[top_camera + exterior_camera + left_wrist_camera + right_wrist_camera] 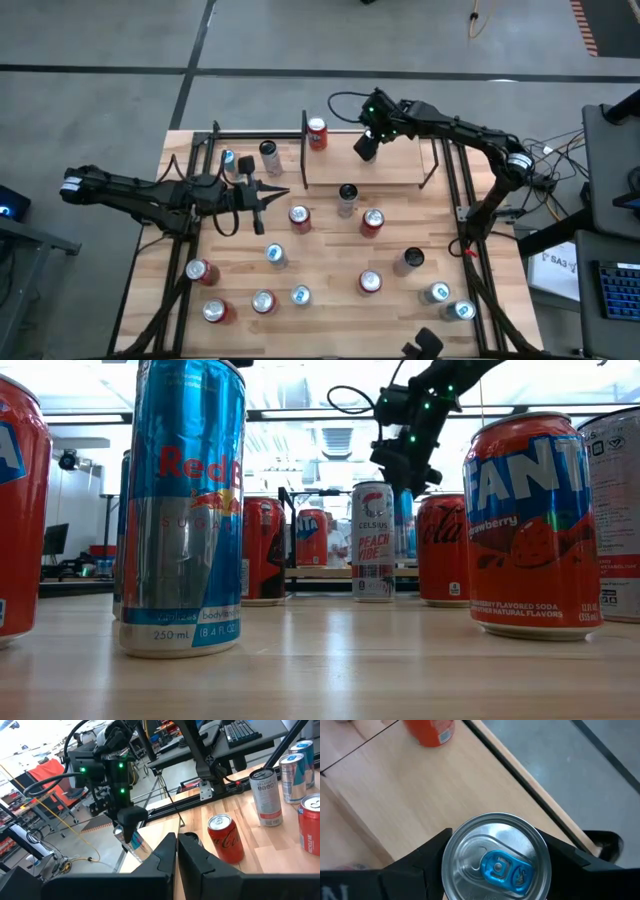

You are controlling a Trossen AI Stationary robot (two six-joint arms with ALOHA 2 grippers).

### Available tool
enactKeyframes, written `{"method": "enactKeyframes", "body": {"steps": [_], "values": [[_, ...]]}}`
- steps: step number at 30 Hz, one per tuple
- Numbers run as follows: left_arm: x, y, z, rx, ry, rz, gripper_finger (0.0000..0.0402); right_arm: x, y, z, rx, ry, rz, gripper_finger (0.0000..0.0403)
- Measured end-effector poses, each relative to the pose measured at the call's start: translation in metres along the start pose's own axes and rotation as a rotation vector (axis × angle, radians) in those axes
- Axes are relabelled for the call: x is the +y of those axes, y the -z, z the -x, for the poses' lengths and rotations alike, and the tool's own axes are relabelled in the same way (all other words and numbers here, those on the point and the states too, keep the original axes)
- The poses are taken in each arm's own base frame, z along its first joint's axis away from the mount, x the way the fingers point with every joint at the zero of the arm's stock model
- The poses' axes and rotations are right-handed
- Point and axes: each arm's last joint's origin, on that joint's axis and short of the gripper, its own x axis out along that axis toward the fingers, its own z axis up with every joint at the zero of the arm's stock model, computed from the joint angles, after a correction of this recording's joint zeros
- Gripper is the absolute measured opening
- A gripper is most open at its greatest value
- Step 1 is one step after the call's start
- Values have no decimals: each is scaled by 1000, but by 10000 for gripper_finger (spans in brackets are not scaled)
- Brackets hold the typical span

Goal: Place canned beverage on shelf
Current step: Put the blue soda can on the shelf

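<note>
My right gripper (366, 146) is shut on a silver can with a blue tab (495, 862) above the middle of the shelf (390, 167), a light-wood board with black side rails. The shelf also shows in the right wrist view (395, 795). The left wrist view shows the can (134, 842) tilted below that gripper; I cannot tell whether its bottom touches the board. An orange can (317, 132) stands upright on the shelf's far left corner. My left gripper (283, 193) is shut and empty, left of the shelf over the table. My right gripper pinches the can's upper side wall just under the rim (451, 851) between its two fingers (420, 862), one on each side. The fingers come from above, pointing down. The can hangs below them, top up and somewhat tilted, over the shelf board.
Several cans stand scattered over the wooden table in front of the shelf, among them a dark can (347, 195) and red cans (372, 222) close to the shelf's near edge. Two cans (268, 155) stand left of the shelf. Black frame rails (455, 200) run along both table sides.
</note>
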Motion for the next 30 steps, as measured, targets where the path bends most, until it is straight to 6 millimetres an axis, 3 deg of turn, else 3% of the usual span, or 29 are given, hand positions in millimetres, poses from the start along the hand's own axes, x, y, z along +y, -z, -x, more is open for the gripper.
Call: {"method": "enactKeyframes", "body": {"steps": [10,30], "values": [[0,0,0,3,2,-5,0,0,6,-13,-31,8,-10,229],[0,0,0,4,2,-2,0,0,7,-15,-41,27,-40,319]]}}
